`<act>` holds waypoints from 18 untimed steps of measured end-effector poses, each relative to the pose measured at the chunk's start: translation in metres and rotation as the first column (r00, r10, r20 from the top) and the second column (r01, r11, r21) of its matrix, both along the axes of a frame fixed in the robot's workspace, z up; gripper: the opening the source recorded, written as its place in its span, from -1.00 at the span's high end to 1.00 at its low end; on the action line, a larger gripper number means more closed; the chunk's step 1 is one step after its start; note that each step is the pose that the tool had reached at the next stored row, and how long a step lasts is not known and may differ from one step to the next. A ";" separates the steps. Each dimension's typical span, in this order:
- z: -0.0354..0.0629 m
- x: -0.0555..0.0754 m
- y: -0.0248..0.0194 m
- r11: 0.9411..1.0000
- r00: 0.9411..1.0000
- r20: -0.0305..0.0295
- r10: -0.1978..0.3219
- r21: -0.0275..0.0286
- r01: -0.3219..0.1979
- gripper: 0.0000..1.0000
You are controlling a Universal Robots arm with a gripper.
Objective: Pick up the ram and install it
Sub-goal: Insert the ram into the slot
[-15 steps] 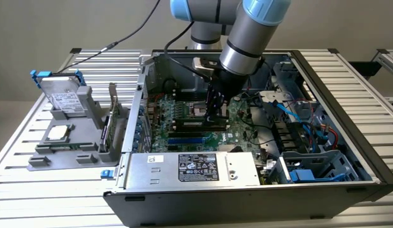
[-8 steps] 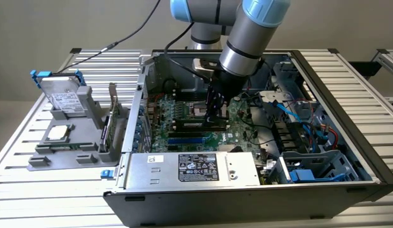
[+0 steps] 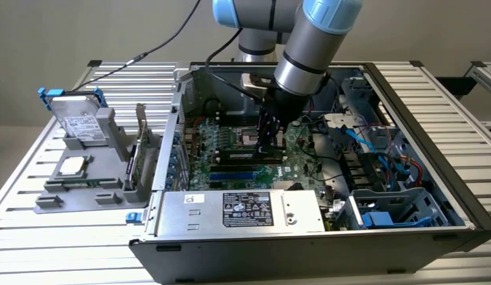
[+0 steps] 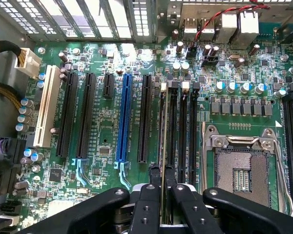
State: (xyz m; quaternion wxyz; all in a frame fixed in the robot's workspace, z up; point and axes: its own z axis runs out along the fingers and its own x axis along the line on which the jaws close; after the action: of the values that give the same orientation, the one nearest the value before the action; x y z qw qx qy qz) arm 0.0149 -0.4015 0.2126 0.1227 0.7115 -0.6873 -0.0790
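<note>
Ram: one thin stick (image 4: 163, 131) is being held edge-on and upright over the black memory slots, just beside the processor socket; whether it is seated cannot be told.
Gripper: one (image 4: 162, 171) is being clamped on the ram.
Fingers: two black ones (image 4: 149, 200) are being pressed against the ram, one on each face.
Expansion slots: six are being counted beside the ram: one blue (image 4: 123, 117), one white (image 4: 45, 107) and four black (image 4: 68, 112), one of the black ones short.
Processor socket: one (image 4: 241, 170) is being shown empty.
Power supply: one silver box (image 3: 241, 211) is being housed at the case's near edge.
Case: one (image 3: 309, 261) is being left open on the slatted table (image 3: 39, 249).
Holder: one grey stand (image 3: 79, 190) at the exterior view's left, well apart from the gripper, is being used by one drive (image 3: 79, 122), one silver chip (image 3: 73, 167) and one upright green card (image 3: 138, 157).
Arm: one (image 3: 309, 53) is being reached down into the case.
</note>
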 end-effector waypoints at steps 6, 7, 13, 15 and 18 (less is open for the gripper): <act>-0.0002 0.000 0.0001 1.000 1.000 0.000 -0.001 0.000 0.001 0.73; -0.0003 0.000 0.0002 1.000 1.000 0.000 -0.001 0.000 0.001 0.73; -0.0006 0.000 0.0009 1.000 1.000 0.000 -0.001 0.000 0.001 0.73; -0.0013 0.000 0.0009 1.000 1.000 0.000 -0.001 0.000 0.001 0.73; -0.0018 0.000 0.0009 1.000 1.000 0.000 -0.001 0.000 0.001 0.73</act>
State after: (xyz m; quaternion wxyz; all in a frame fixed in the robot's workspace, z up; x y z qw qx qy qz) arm 0.0149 -0.4006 0.2108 0.1228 0.7112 -0.6876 -0.0790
